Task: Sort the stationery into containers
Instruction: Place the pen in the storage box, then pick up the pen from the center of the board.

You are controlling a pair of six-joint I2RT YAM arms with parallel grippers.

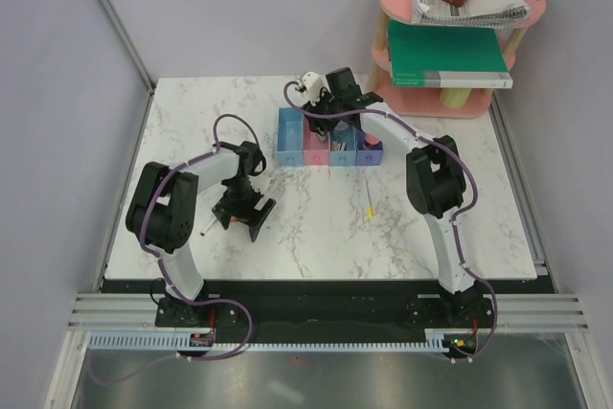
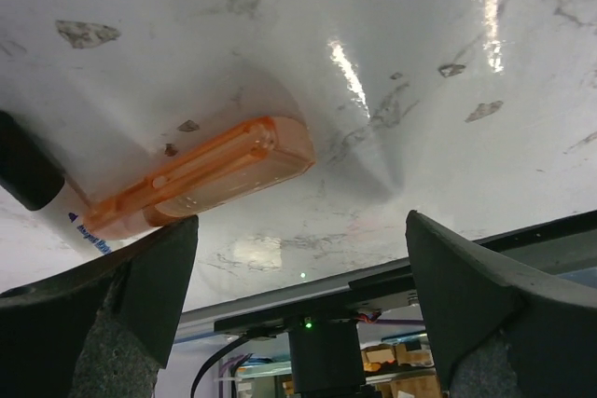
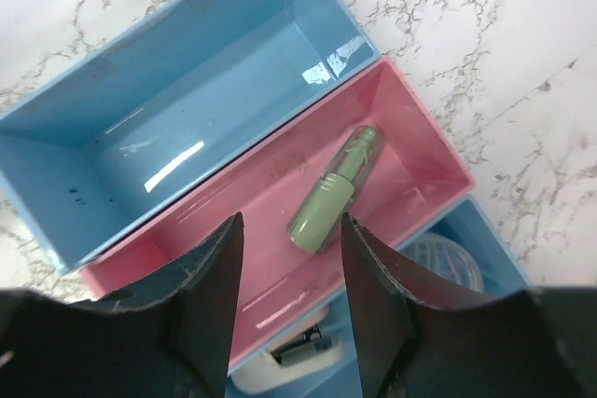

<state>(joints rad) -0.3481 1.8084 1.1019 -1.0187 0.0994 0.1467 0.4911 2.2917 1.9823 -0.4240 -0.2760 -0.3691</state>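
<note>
The left gripper (image 2: 303, 272) is down low over the marble table (image 1: 316, 227), left of centre in the overhead view, with its jaws spread wide and nothing between them. Through its wrist camera the orange stick (image 2: 201, 179) lies flat on the marble at the left of the frame, just above the tip of the left-hand finger (image 2: 140, 295); whether the two touch I can't tell. A black pen (image 2: 33, 174) with a white barrel lies against the stick's far-left end.

The right gripper (image 3: 289, 263) hangs over the row of bins (image 1: 289, 136) at upper centre of the overhead view, released and gripping nothing. Its wrist camera looks straight down into the pink bin (image 3: 424, 160), where the green cap-shaped piece (image 3: 331, 198) lies at a slant on the floor, partly framed by the two open fingers. The light blue bin (image 3: 187, 109) at upper left of that frame has nothing in it.

The thin yellow pen (image 1: 369, 201) lies on the marble just below the bins, right of centre
</note>
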